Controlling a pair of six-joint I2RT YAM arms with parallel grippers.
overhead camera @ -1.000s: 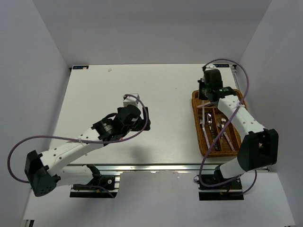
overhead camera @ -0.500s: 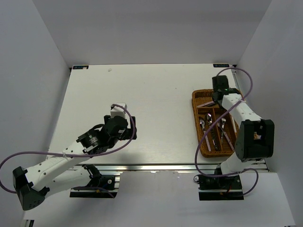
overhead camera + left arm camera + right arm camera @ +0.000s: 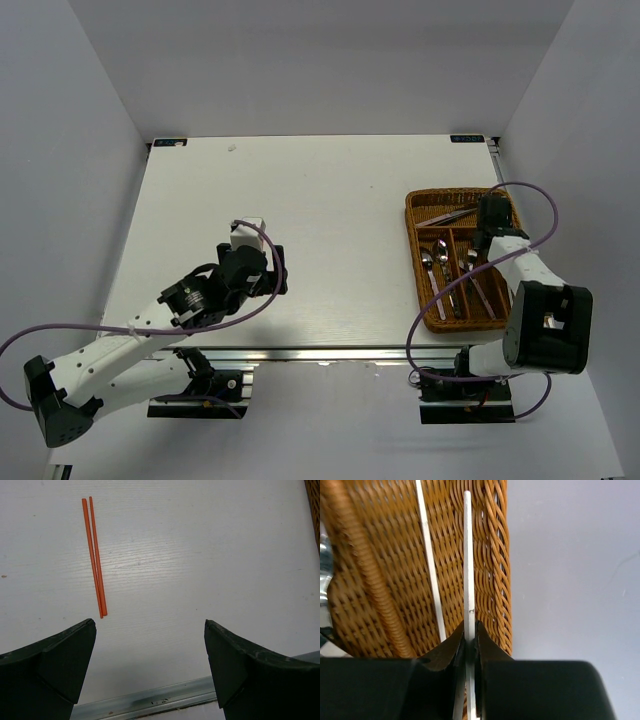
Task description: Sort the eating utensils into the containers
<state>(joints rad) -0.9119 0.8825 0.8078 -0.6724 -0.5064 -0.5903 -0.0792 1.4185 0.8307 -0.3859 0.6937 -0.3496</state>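
Two red-orange chopsticks (image 3: 94, 555) lie side by side on the white table, ahead and left of my open left gripper (image 3: 150, 625), which holds nothing. In the top view the left gripper (image 3: 258, 268) hovers over the table's middle-left and hides them. My right gripper (image 3: 470, 630) is shut on a white chopstick (image 3: 467, 555) that runs along the right wall of the brown wicker tray (image 3: 495, 555). A second white chopstick (image 3: 430, 565) lies beside it in that section. From above, the right gripper (image 3: 492, 222) sits over the tray (image 3: 412, 250).
Silver spoons (image 3: 434, 260) and pink-handled pieces (image 3: 485, 290) fill the tray's lengthwise sections, and another pink-handled piece (image 3: 440, 215) lies in the crosswise one. The tray's corner (image 3: 316, 510) shows at the far right. A metal rail (image 3: 150, 700) marks the table's near edge.
The right arm has folded back, bringing its gripper from the tray's far end to its right side. The left arm drew back to the near left, then held still.
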